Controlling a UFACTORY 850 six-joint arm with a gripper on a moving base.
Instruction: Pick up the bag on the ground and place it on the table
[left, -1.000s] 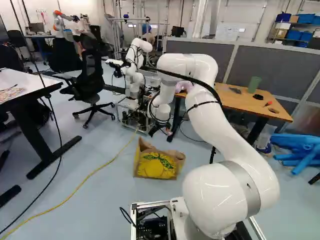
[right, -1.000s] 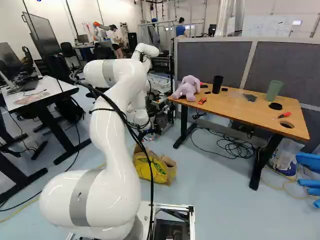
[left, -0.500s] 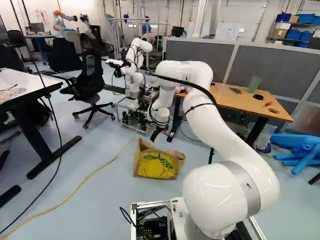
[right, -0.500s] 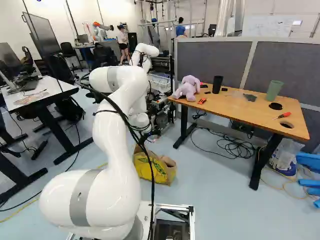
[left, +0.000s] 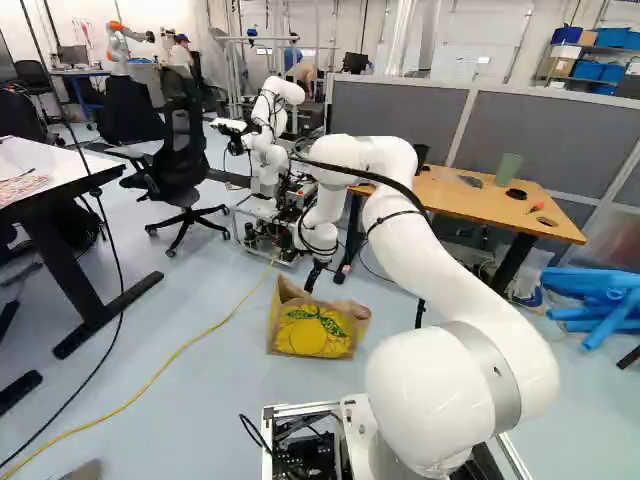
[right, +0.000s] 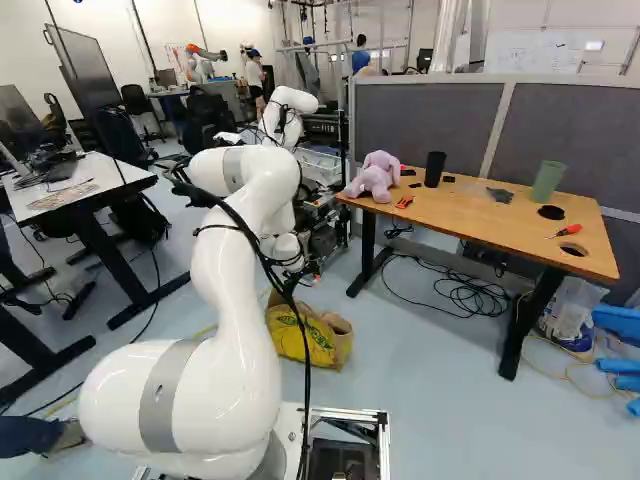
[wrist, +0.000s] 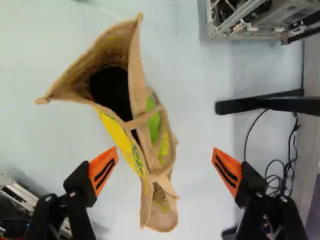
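"What does the left base view show?"

"A brown paper-like bag (left: 312, 332) with a yellow printed front stands upright on the pale floor (left: 215, 390), near the middle of the view. The black hand (left: 314, 278) hangs at the end of the white arm (left: 440, 250), near the top of the bag. Farther back, another robot (left: 265, 150) stands beside a black office chair (left: 180, 160)."

"And the right base view?"

"The same bag is partly hidden by the arm and a black cable (right: 303, 350) running down it. Right of the bag, and apart from it, stands a wooden table (right: 480, 215) with black legs. On top sit a light purple plush animal (right: 375, 178), a black cup (right: 434, 168), a green cup (right: 548, 182) and a red-handled tool (right: 565, 231)."

"How do things look in the wrist view?"

"The hand is released, its two fingers wide apart. Between the orange pads (wrist: 103, 171) and ahead of them is the bag, seen from above, apart from both pads. Its mouth gapes, dark inside, and a narrow strap (wrist: 144, 117) crosses the opening. Past one finger are a black table leg (wrist: 260, 104) and loose, looping cables (wrist: 290, 165) on the floor."
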